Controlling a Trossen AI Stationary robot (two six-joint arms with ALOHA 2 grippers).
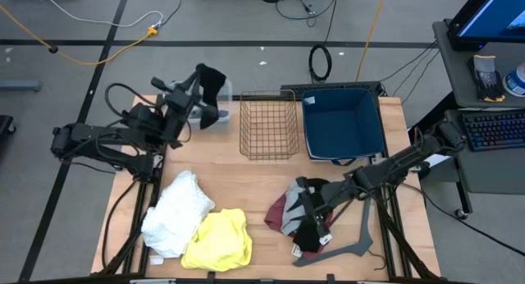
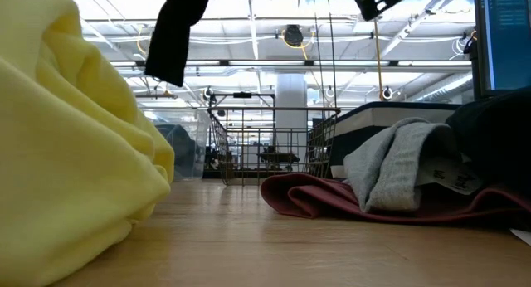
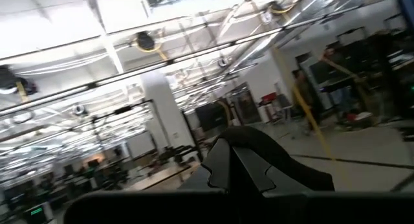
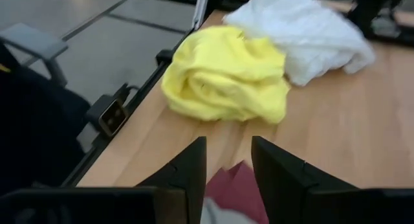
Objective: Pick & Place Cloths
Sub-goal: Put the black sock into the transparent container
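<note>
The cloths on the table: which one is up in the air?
The black cloth. The left gripper holds it raised near the table's far left corner, while the white cloth, yellow cloth and maroon cloth all lie on the wood.
</note>
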